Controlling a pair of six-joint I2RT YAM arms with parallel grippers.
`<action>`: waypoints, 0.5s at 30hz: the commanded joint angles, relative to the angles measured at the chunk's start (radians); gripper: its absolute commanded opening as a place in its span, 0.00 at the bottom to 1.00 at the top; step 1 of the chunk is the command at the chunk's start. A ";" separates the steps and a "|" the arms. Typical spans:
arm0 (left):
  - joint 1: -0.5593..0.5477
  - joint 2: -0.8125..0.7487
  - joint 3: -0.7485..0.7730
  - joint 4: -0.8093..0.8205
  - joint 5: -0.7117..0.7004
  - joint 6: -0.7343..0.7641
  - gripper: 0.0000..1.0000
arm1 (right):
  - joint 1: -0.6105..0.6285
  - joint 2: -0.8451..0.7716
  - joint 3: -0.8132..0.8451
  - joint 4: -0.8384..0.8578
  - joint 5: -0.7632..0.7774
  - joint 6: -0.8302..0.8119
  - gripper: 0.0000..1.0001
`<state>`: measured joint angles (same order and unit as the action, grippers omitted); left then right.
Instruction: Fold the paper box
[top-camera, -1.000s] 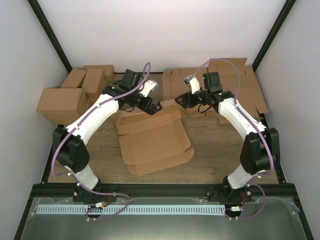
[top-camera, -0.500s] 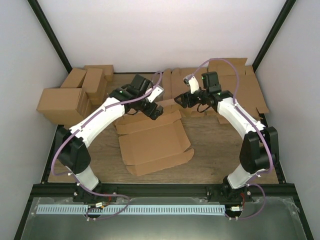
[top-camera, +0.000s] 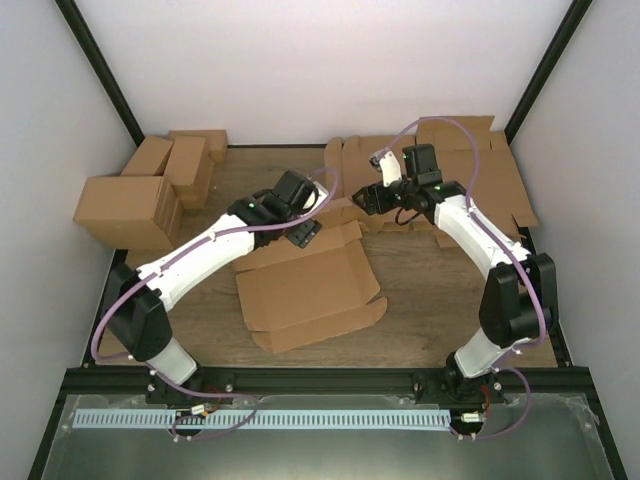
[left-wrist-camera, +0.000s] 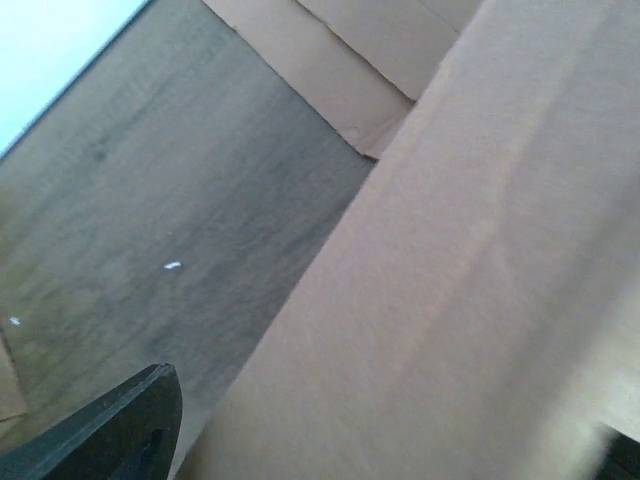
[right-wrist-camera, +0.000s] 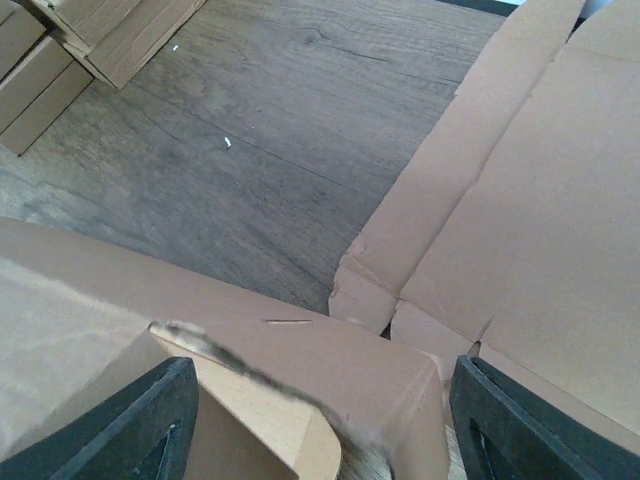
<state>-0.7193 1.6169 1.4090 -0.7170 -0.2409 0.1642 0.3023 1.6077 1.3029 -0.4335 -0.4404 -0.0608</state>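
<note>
The paper box (top-camera: 305, 285) lies spread out on the wooden table, a brown sheet with creased panels and tabs. My left gripper (top-camera: 306, 226) hangs over its far edge. In the left wrist view a tilted box panel (left-wrist-camera: 470, 270) fills the space between the wide-apart fingers (left-wrist-camera: 115, 430), so that gripper is open. My right gripper (top-camera: 364, 198) sits at the box's far right corner. There a raised, folded flap (right-wrist-camera: 330, 370) lies between its open fingers (right-wrist-camera: 520, 420), apart from the right-hand one.
A cluster of brown cartons (top-camera: 140, 190) stands at the back left. A pile of flat cardboard sheets (top-camera: 470, 170) covers the back right, close beside the right gripper, and also shows in the right wrist view (right-wrist-camera: 540, 200). Dark frame posts edge the table.
My left arm has turned its gripper over the box's far edge, and its jaws have narrowed a little. The right arm has barely moved.
</note>
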 joint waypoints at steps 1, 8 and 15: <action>-0.019 -0.043 -0.020 0.057 -0.101 0.019 0.78 | -0.014 -0.029 0.032 -0.007 0.018 0.022 0.71; -0.027 -0.044 -0.018 0.070 -0.130 0.055 0.59 | -0.018 -0.042 0.027 -0.002 0.018 0.031 0.71; -0.041 -0.049 -0.019 0.079 -0.189 0.086 0.26 | -0.037 -0.061 0.036 0.003 0.072 0.050 0.71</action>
<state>-0.7467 1.5875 1.3964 -0.6598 -0.3862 0.2184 0.2871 1.5894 1.3029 -0.4339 -0.4129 -0.0319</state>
